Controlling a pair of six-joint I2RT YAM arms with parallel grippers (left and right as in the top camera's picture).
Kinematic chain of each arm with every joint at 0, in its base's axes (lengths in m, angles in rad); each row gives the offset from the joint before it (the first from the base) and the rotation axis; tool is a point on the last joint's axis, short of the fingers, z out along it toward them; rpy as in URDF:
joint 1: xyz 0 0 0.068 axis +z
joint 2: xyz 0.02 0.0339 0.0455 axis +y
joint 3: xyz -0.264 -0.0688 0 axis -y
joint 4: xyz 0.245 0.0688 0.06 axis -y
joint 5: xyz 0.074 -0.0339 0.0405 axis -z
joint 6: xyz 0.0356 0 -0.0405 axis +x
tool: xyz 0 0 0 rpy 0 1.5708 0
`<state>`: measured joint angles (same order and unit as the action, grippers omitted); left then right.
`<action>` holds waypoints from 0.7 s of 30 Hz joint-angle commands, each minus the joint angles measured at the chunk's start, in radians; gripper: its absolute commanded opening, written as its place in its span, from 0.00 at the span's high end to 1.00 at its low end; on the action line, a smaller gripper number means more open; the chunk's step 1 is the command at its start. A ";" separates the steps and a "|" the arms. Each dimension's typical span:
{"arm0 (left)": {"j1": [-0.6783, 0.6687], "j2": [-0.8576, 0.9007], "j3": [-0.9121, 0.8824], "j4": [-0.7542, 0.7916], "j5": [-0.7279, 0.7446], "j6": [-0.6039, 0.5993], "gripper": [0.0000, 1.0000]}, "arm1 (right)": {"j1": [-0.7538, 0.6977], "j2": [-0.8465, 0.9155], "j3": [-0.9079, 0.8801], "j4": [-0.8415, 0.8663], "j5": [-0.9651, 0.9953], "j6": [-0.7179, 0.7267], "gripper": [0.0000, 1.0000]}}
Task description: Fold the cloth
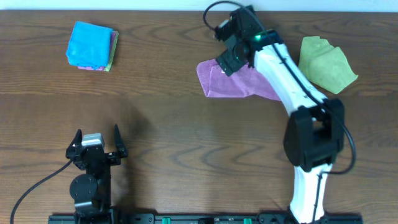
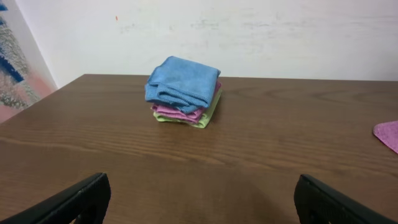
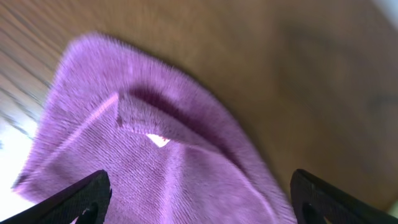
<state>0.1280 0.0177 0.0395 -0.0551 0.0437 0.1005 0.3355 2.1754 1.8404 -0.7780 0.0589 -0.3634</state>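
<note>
A purple cloth (image 1: pixel 230 82) lies loosely folded on the table, right of centre at the back. It fills the right wrist view (image 3: pixel 180 168), with a small white tag showing in a fold. My right gripper (image 1: pixel 227 64) hovers over the cloth's upper part, jaws open and wide apart (image 3: pixel 199 199), holding nothing. My left gripper (image 1: pixel 97 147) rests near the front left edge, open and empty (image 2: pixel 199 199), far from the purple cloth, whose corner shows at the right edge of the left wrist view (image 2: pixel 388 134).
A stack of folded cloths, blue on top of pink and green (image 1: pixel 91 46), sits at the back left, also in the left wrist view (image 2: pixel 185 92). A crumpled green cloth (image 1: pixel 326 65) lies at the back right. A white wall stands behind the table.
</note>
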 commanded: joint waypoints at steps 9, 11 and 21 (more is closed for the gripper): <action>-0.004 -0.003 -0.035 -0.021 -0.025 -0.011 0.05 | -0.003 0.083 -0.007 0.019 -0.068 -0.039 0.10; -0.004 -0.003 -0.035 -0.021 -0.025 -0.011 0.04 | -0.007 0.090 -0.007 0.032 -0.077 -0.039 0.08; -0.004 -0.003 -0.035 -0.021 -0.025 -0.011 0.05 | -0.014 0.127 -0.007 0.059 -0.133 -0.046 0.10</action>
<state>0.1280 0.0177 0.0395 -0.0555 0.0437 0.1005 0.3290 2.2917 1.8351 -0.7288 -0.0433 -0.3950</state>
